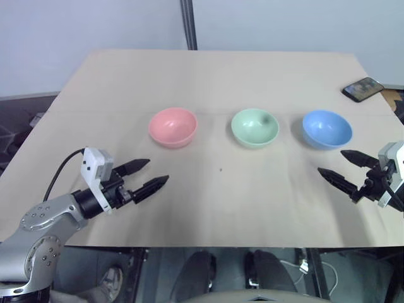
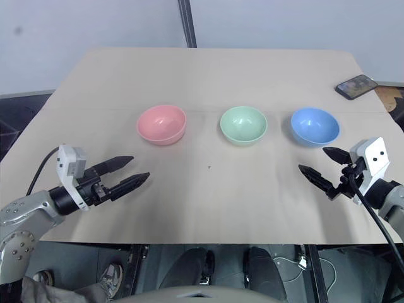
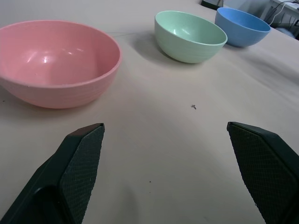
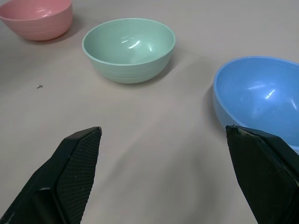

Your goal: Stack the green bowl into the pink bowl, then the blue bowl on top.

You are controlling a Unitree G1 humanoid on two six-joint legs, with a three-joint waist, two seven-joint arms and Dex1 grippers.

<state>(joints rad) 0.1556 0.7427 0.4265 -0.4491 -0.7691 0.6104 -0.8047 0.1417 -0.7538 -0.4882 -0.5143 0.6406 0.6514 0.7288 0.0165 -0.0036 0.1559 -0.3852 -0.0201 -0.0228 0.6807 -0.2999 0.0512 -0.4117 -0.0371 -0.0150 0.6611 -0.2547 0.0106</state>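
Both grippers are hanging wide open and empty, so the right gripper is needing a clean pinch on the green bowl rim before lifting it over the pink bowl.

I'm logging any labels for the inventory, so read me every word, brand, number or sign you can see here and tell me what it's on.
No readable text anywhere.
Pink bowl, green bowl, blue bowl: plain, no markings.
Phone at the table's far right corner: screen too small to read.
Left gripper and right gripper: no lettering visible.
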